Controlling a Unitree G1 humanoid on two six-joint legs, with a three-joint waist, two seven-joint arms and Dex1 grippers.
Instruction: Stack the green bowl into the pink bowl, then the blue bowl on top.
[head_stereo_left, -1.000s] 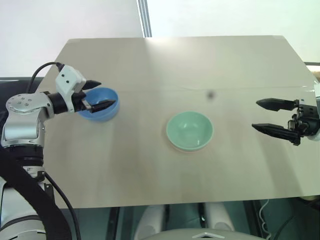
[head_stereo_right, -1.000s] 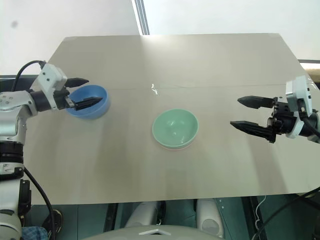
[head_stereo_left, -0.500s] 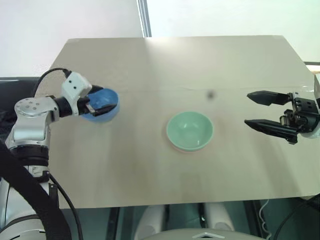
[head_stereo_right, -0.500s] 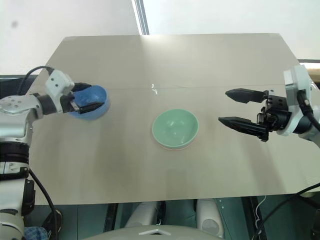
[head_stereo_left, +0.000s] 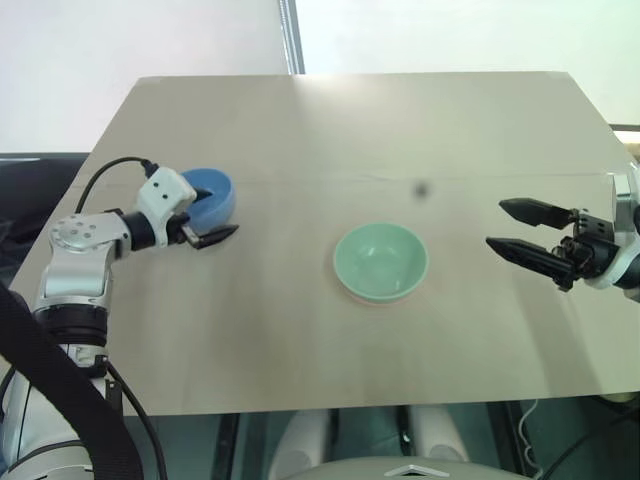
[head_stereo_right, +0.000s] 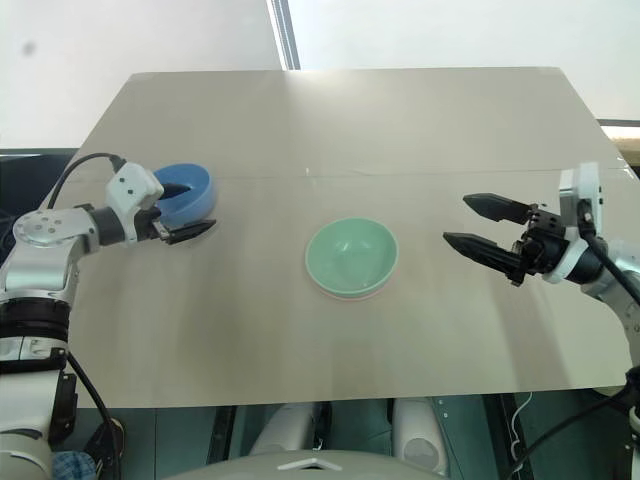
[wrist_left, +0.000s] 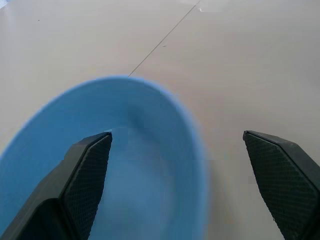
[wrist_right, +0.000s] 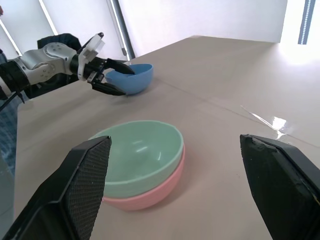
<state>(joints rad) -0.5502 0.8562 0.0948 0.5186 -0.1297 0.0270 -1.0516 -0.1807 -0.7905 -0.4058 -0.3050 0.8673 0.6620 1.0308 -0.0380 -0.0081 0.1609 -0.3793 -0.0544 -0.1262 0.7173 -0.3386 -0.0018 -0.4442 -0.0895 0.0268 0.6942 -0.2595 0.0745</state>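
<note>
My left gripper (head_stereo_left: 212, 226) gapes wide across the blue bowl's (head_stereo_left: 212, 193) rim near the worktop's (head_stereo_left: 330, 120) left edge, gripping nothing, my right gripper (head_stereo_left: 508, 228) equally spread and empty, the green bowl (head_stereo_left: 380, 260) nested in the pink bowl (wrist_right: 150, 195) mid-worktop.

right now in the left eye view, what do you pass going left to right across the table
left gripper, jaws open astride the rim of the round sky-blue plastic bowl → round mint-green plastic bowl nested in the salmon-pink bowl → right gripper, open above the beige table
</note>
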